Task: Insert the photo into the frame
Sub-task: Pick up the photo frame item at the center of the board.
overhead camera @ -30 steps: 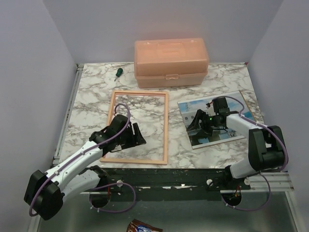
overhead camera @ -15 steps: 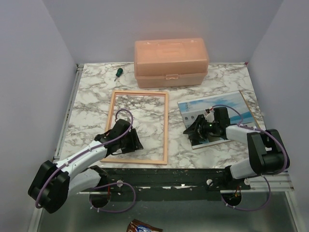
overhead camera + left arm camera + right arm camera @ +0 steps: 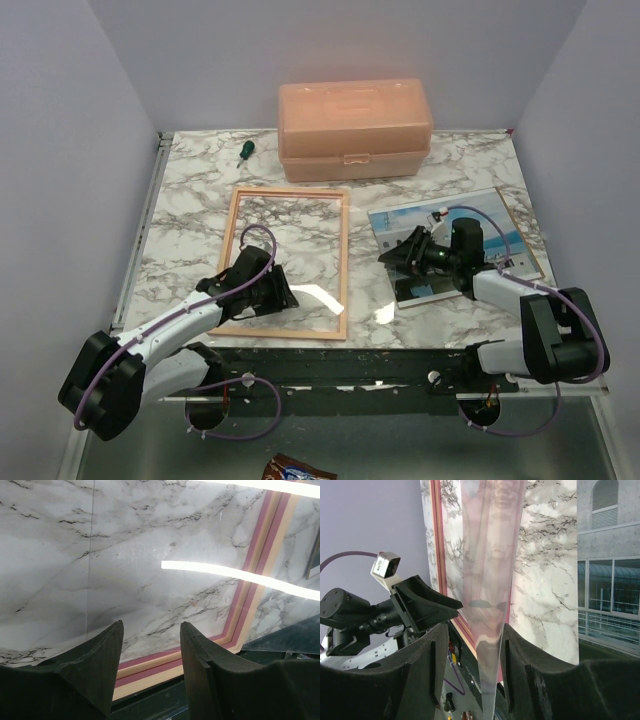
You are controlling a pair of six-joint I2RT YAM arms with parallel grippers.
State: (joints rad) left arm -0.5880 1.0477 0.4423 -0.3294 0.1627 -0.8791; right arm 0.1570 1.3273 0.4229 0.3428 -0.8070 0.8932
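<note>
Right hand (image 3: 393, 256) has risen and swung toward 9 o'clock, narrowed yet apart around a clear sheet (image 3: 490, 580), left hand (image 3: 290, 296) apart over the frame (image 3: 343, 262), so the photo (image 3: 495, 225) likely waits, flat at 3 o'clock.

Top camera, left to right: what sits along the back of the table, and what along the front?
Back: green-handled screwdriver → peach plastic box. Front: frame → photo.

Marble table (image 3: 190, 195) with frame (image 3: 290, 190), photo (image 3: 492, 216), screwdriver (image 3: 244, 151), peach box (image 3: 355, 125)
</note>
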